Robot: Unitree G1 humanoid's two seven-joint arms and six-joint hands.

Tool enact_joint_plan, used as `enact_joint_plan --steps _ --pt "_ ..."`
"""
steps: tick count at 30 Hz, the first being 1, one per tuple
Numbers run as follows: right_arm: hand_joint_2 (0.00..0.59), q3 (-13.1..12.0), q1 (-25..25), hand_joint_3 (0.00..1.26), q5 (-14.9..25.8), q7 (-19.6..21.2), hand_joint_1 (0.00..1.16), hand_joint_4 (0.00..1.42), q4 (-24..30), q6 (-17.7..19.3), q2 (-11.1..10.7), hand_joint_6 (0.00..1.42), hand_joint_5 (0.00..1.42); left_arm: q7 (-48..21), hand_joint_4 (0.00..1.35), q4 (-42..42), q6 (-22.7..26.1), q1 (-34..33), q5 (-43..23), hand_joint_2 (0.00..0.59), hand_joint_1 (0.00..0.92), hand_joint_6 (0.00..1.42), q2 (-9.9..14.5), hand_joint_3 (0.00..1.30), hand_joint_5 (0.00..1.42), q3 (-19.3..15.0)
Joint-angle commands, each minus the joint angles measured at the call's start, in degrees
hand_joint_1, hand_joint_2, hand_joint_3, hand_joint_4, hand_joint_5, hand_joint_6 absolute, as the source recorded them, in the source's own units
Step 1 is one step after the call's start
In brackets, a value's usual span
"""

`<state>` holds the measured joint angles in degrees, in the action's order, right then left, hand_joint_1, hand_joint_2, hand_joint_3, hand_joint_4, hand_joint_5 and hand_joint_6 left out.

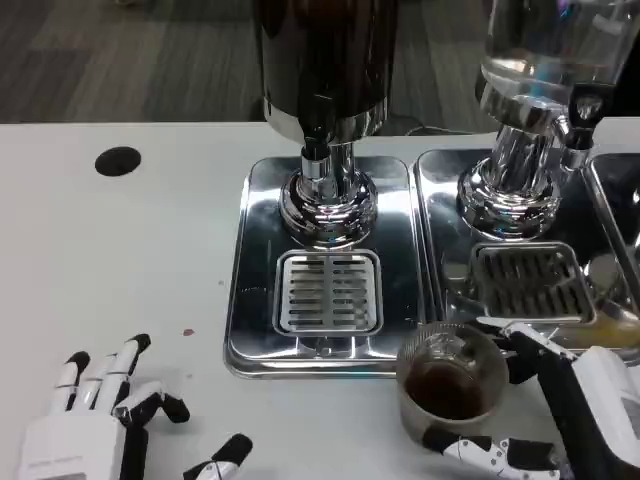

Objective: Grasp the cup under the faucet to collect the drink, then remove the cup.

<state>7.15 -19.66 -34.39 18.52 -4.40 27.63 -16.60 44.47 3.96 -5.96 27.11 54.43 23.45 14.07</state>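
On the white table (120,270), near its front edge and just in front of the gap between two steel drip trays, stands a clear plastic cup (450,385) holding a shallow pool of dark brown drink in its bottom part; its upper walls are transparent and catch reflections. The right hand (545,410) wraps around the cup from the right, with black-and-white fingers (490,452) curving along its near side and others reaching past its far rim, so the cup is gripped. The left drip tray (250,300) carries a slotted grate (328,292) and the chrome foot of a dispenser (325,60) whose tank is filled with dark liquid; its faucet (318,150) hangs above the grate. The right drip tray (440,230) bears a second dispenser (560,50) with a clear tank and a black-handled tap (582,115). The left hand (95,420) rests at the lower left, holding nothing, fingers spread apart. A black round hole (118,161) marks the tabletop at far left.
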Motion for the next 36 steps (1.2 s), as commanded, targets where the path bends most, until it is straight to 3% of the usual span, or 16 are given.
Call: enact_joint_plan --steps 1,19,24,31,36 --pt "0.185 0.15 0.99 0.47 0.87 0.14 0.79 0.58 -0.13 1.74 -0.56 0.55 0.55 -0.58 0.09 -0.36 0.37 0.12 0.01 0.131 0.000 0.10 0.21 0.70 0.19 -0.07" --pt "0.181 1.05 1.83 0.32 1.75 -2.46 0.78 0.40 -1.18 0.18 -1.03 0.49 0.40 -0.42 0.10 0.09 -0.44 0.18 -1.05 0.133 0.000 0.10 0.43 0.70 0.20 -0.45" --pt "0.187 1.45 2.26 0.22 2.36 -4.96 0.76 0.26 -1.30 -0.76 -1.60 0.42 0.30 2.37 0.11 0.01 -1.34 0.47 -0.03 0.148 0.000 0.11 0.43 0.72 0.22 -0.28" --pt "0.184 1.65 2.76 0.14 3.18 -7.37 0.71 0.17 -1.59 -1.09 -2.33 0.36 0.20 2.52 0.11 0.35 -1.90 0.19 -0.53 0.146 0.000 0.11 0.29 0.73 0.23 -0.37" --pt "0.171 1.79 3.05 0.00 3.95 -9.17 0.65 0.00 -1.65 -1.01 -2.91 0.23 0.05 2.38 0.11 0.30 -2.12 0.05 -0.63 0.147 0.000 0.11 0.22 0.74 0.24 -0.54"
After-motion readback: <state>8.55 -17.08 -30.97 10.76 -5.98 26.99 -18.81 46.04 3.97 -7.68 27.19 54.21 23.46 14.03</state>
